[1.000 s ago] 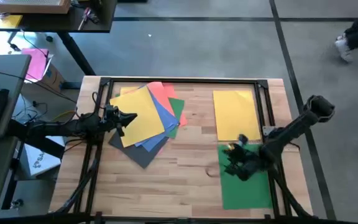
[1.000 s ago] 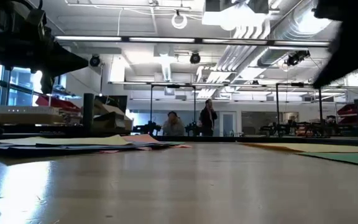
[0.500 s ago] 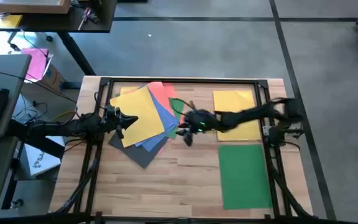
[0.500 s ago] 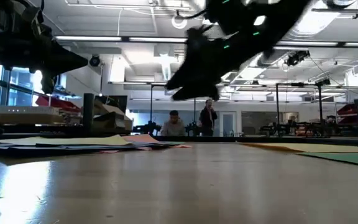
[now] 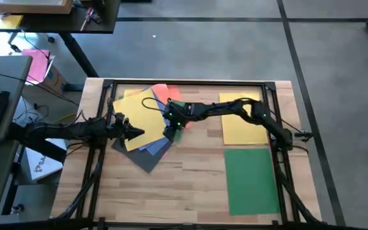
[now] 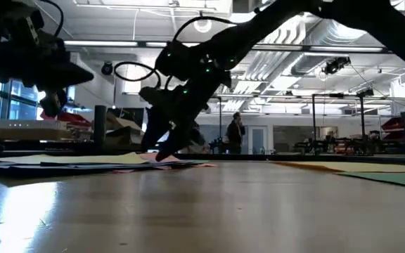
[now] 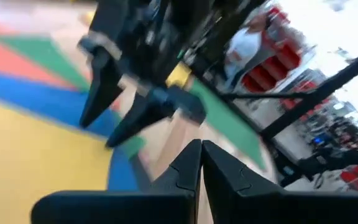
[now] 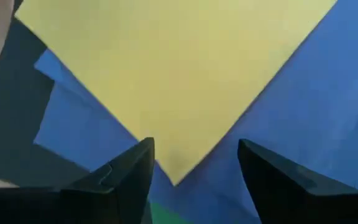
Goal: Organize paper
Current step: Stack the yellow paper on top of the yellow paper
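Overhead and table-level views of a wooden table (image 5: 190, 179) with both arms over a fanned pile of paper (image 5: 147, 121) on its left half. The right arm stretches from its base at the table's right edge leftward across the table, its forearm passing over a separate yellow sheet (image 5: 241, 131). The right gripper (image 5: 172, 128) points steeply down at the pile's right edge; its fingers (image 8: 120, 180) stand well apart and hold nothing, straddling the corner of the top yellow sheet (image 8: 179, 74) where it lies on a blue sheet (image 8: 303, 130). A dark grey sheet (image 5: 147, 160) protrudes from beneath the pile. The left arm reaches in level from the table's left side; the left gripper (image 5: 138, 133), its fingers (image 7: 219, 180) pressed together and empty, hovers over the pile's left part, pointing toward the right gripper. A green sheet (image 5: 253, 180) lies alone at the table's right, just beside the separate yellow sheet.
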### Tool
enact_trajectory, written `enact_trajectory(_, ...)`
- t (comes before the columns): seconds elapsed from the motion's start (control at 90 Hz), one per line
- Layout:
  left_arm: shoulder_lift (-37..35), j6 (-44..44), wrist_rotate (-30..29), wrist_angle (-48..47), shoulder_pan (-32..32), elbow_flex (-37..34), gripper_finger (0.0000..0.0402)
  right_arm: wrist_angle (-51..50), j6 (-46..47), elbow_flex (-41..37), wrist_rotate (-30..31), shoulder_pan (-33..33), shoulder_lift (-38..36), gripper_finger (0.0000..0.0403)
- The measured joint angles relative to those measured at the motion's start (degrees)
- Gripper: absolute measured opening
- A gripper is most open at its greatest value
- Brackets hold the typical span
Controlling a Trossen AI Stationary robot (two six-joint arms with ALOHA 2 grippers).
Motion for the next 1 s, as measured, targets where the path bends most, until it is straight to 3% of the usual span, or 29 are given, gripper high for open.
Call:
enact_trajectory(0.122,9.46,-3.10,-1.15,0.07,0.02,0.00,0.0000,0.03,1.85,1.63,-3.98,-0.40,1.46,0.0191)
enact_trajectory(0.467,31.85,-8.91,-8.75,1.18,0.04,0.00,0.0000,0.38,3.33,0.90,-4.72,-0.22,1.63,0.0157)
enact_trajectory(0.711,38.95,-9.37,-10.58,5.25,0.07,0.17,0.0000,5.06,4.82,0.80,-7.51,0.14,1.81,0.0154)
enact_trajectory(1.0,40.85,-7.82,-10.50,9.57,0.02,0.00,0.0000,4.87,3.24,0.80,-4.67,-0.01,1.81,0.0135)
